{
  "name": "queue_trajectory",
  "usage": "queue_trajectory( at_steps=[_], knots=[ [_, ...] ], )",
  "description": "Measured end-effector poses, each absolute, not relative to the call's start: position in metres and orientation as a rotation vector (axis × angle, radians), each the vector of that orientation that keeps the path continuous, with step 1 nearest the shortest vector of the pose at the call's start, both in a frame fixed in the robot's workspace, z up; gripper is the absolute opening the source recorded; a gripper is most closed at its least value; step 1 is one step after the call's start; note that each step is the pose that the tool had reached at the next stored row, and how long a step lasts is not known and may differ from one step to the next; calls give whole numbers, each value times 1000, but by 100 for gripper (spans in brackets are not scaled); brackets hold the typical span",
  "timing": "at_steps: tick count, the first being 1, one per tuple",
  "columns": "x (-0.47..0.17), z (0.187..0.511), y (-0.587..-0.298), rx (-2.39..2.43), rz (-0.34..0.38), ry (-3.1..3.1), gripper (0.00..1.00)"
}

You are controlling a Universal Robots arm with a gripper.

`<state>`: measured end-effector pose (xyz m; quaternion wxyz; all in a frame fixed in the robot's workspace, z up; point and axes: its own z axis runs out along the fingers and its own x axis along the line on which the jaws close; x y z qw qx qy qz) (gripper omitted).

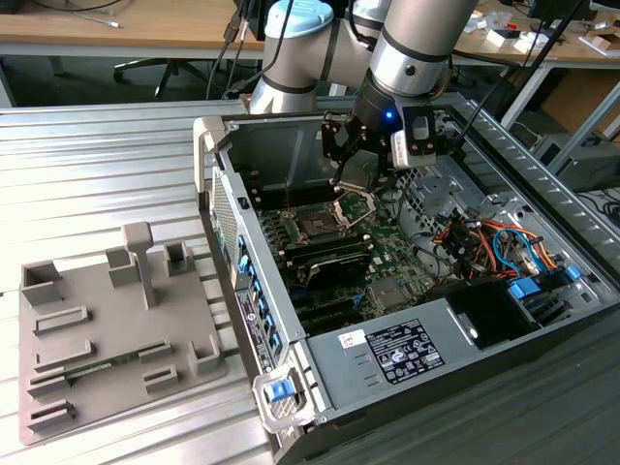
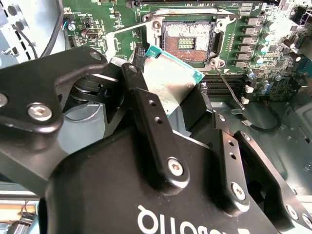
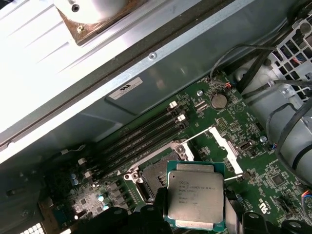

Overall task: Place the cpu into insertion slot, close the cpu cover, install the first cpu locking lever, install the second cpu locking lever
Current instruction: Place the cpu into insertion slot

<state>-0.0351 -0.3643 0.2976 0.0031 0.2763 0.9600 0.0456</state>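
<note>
One claw (image 2: pixel 170 92) is squeezed tight on the chip (image 3: pixel 195 195), holding it tilted just above the slot (image 2: pixel 187 41). The arm (image 1: pixel 407 48) bends down into the computer case (image 1: pixel 228 208) over the slot. Tiny writing on the chip's top is too small to read, and the chip hides part of the slot in the first wrist view.

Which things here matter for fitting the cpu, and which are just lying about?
For the job:
gripper, holding the cpu
slot, uncovered
cover, open
lever

Just lying about:
memory slots
coin battery
cables
grey tray
</note>
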Motion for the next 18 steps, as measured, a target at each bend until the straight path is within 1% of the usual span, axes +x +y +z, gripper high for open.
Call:
queue_trajectory(
  at_steps=[18],
  knots=[
    [-35,298,-364,959,143,2979,55]
  ],
)
